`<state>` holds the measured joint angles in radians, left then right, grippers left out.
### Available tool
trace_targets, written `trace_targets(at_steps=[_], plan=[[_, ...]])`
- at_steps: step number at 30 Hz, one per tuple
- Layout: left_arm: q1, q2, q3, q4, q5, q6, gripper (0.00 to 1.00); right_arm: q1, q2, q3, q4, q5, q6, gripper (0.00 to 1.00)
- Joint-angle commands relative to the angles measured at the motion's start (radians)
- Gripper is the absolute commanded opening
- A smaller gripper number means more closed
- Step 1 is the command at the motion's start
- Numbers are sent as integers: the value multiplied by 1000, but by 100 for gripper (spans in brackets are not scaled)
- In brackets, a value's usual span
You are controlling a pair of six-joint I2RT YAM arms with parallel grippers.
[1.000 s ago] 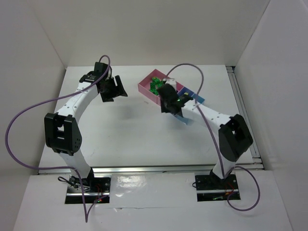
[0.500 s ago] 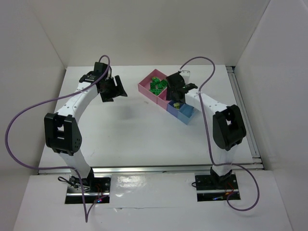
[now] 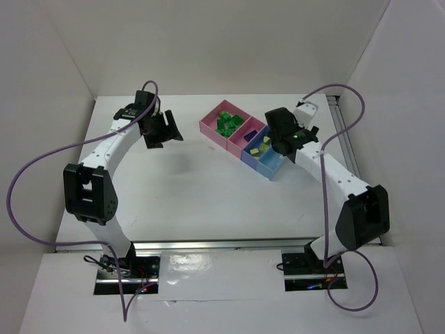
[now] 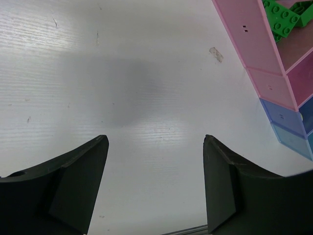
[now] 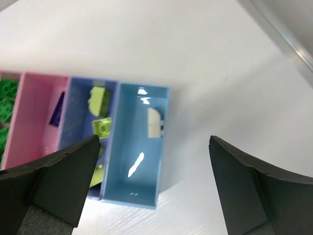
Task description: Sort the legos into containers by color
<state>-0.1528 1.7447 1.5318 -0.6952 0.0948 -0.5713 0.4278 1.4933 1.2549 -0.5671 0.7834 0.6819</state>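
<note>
The containers (image 3: 245, 144) lie in a slanted row at the back right of the table. Dark green legos (image 3: 227, 123) fill the larger pink bin (image 4: 247, 34). A dark blue-purple lego (image 5: 57, 110) lies in the smaller pink bin, yellow-green legos (image 5: 100, 98) in the violet-blue bin, and a pale beige lego (image 5: 155, 122) in the light blue bin (image 5: 134, 193). My right gripper (image 3: 281, 134) hovers over the row's right end, open and empty (image 5: 154, 183). Left of the bins, my left gripper (image 3: 163, 130) is open over bare table (image 4: 155, 186), holding nothing.
White walls enclose the table on three sides. A metal rail (image 3: 351, 160) runs along the right edge and shows in the right wrist view (image 5: 288, 34). Another rail (image 3: 222, 243) crosses the near edge. A small smudge (image 4: 215, 54) marks the table beside the pink bin.
My right gripper has swung from over the bins to their right end and its jaws have opened. The left arm has not moved.
</note>
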Motion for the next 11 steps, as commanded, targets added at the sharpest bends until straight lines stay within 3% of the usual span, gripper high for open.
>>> trace_targets(at_steps=[1, 6, 11], plan=[[6, -45, 7, 0, 11, 25, 82, -18, -44, -48, -50, 99, 81, 100], [6, -45, -2, 0, 11, 25, 82, -54, -68, -63, -88, 63, 74, 100], [6, -70, -12, 0, 11, 25, 83, -61, -128, -117, 6, -2, -4, 100]])
